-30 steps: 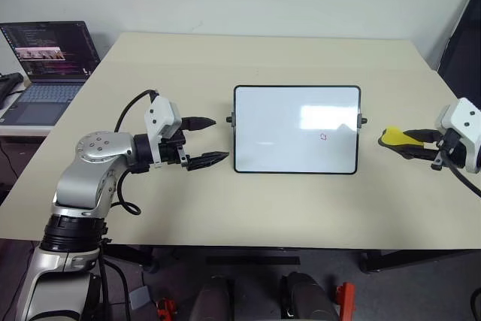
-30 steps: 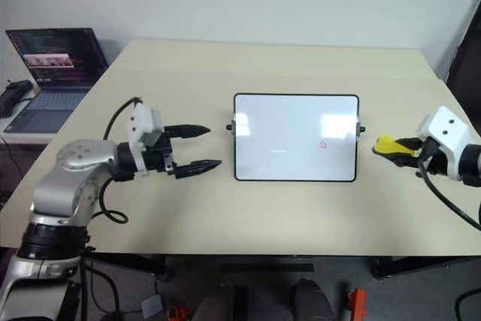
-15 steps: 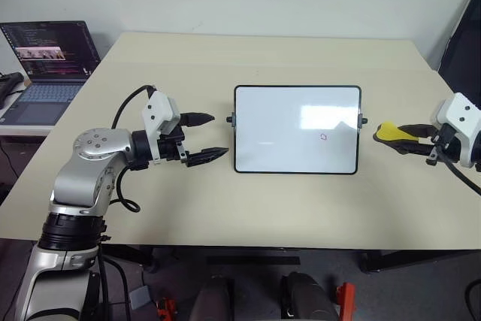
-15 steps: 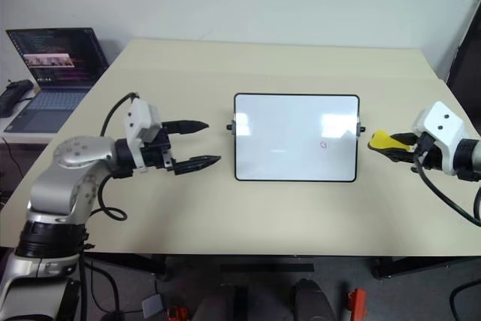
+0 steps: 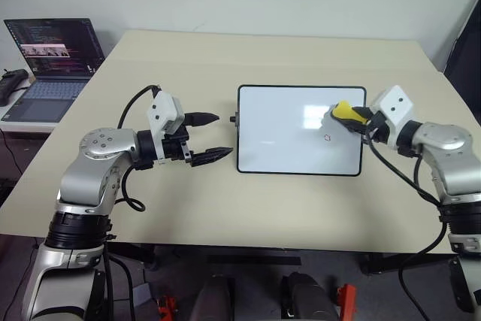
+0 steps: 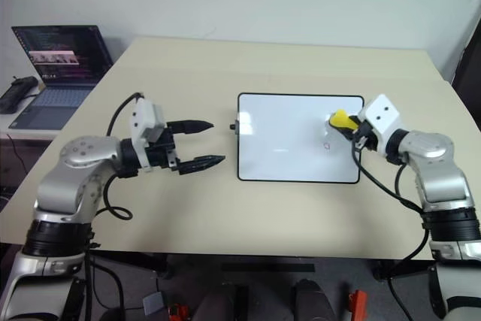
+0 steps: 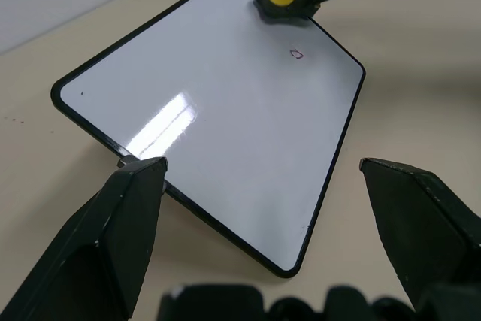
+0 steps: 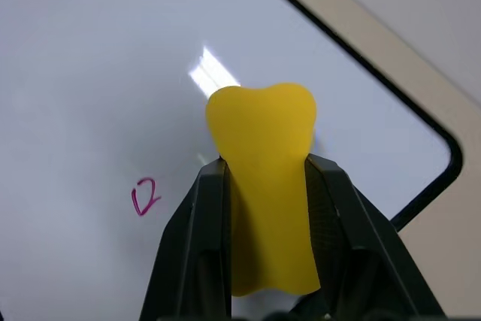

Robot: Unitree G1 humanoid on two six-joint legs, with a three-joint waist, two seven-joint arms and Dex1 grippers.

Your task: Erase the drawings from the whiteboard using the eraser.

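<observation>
Beige tabletop (image 5: 263,208) takes up most of the scene, with loads of bare room all around the board: wide strips in front, behind and off to both sides. A laptop (image 5: 52,54) sits on a separate surface off the table's far left corner, well away from everything.

The whiteboard (image 5: 285,140) lies flat near the middle of the table, black frame and rounded corners, none of its edges near a table edge. Most of its white surface is bare.

The left gripper (image 5: 208,137) hangs just beside the board's left edge, pointing at it but not touching, its two black fingers spread wide apart with nothing between them. In the left wrist view the board's near corner sits between those spread tips.

The right gripper (image 6: 350,124) has come in over the board's right side, fingers clamped tight on the eraser (image 5: 343,110), which sits above the upper right part of the board, inside the frame.

One small red-pink loop of the drawings (image 8: 144,196) is left, just beside the eraser and towards the front edge. Can't tell if the eraser is actually touching the surface.
</observation>
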